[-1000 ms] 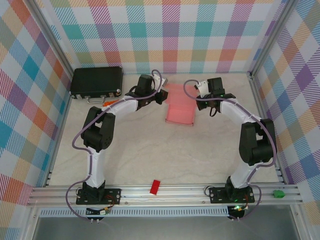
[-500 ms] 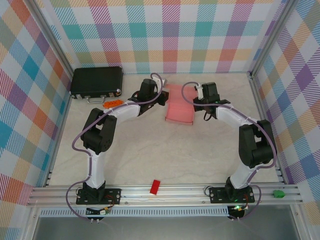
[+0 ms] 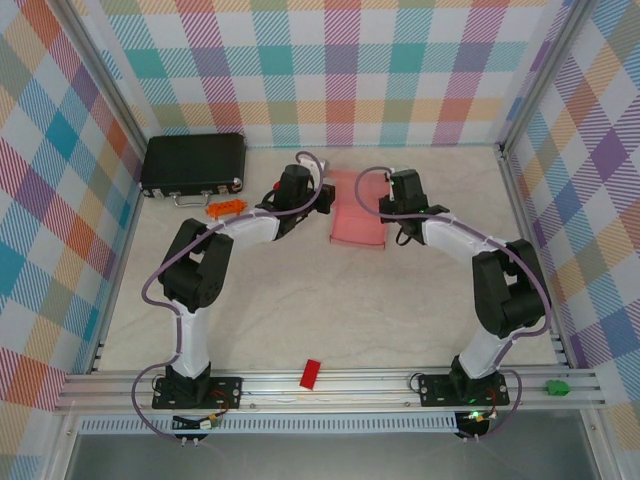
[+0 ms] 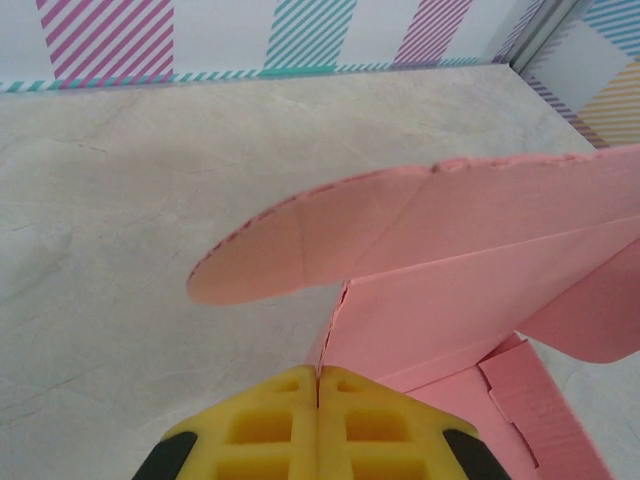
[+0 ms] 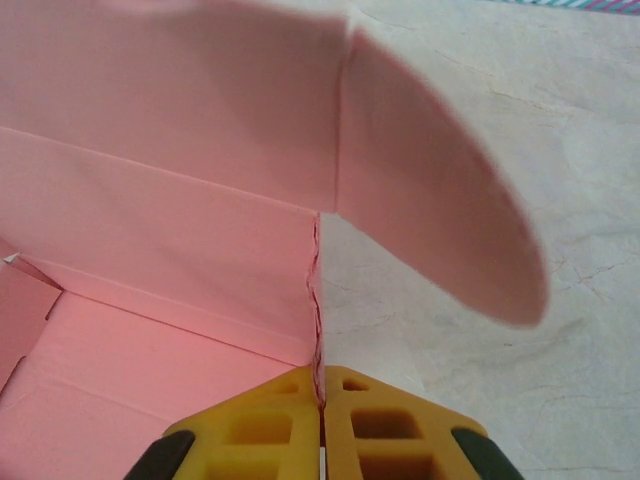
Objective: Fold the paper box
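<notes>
While the paper box (image 3: 358, 222) lay at the far middle of the table (image 3: 320, 310), between the two arms, its walls were already seen partly raised in the wrist views. A rounded flap (image 4: 290, 250) was swung out at the left end, and another (image 5: 440, 200) at the right. Compared with a second before, both arms had been moved only slightly, and the box was met on both of its sides. The box itself had hardly been shifted.

The left gripper (image 3: 322, 197) was set against the box's left edge. In its wrist view the yellow pads (image 4: 265, 425) were pressed together, with the card's corner crease running into the seam, so the card was judged to be pinched. The right gripper (image 3: 386, 205) was placed likewise at the right edge, with its pads (image 5: 385, 425) closed on the wall's torn-looking edge.

With both ends judged held, the stage was taken to be the standing-up of the side walls. The flaps had not yet been tucked in. The black case (image 3: 193, 163) and the red block (image 3: 310, 373) were left well apart.
</notes>
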### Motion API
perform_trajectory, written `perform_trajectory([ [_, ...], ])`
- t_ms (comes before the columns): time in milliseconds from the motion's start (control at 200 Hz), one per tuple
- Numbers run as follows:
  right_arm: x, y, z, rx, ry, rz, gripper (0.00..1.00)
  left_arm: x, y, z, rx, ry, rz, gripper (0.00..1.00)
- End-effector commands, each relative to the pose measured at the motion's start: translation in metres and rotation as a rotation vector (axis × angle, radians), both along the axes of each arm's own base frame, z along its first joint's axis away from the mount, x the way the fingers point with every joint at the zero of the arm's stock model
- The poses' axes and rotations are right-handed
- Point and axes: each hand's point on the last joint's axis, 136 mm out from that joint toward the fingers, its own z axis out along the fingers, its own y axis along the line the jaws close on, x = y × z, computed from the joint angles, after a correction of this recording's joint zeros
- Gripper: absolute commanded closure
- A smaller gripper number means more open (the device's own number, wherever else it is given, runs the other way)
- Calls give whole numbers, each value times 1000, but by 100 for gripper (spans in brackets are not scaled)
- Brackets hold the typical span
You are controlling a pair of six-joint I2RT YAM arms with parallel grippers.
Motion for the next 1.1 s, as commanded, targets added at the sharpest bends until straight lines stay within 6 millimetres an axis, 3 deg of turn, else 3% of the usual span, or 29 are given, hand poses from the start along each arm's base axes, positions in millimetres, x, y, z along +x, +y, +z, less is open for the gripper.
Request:
perform_trajectory([
  [0, -1, -2, 12, 29, -56, -61, 91, -4, -2, 21, -51, -42, 24, 100],
  [1095, -10, 9, 0, 80, -128, -152, 90, -25, -1, 11, -128, -51, 82, 99],
])
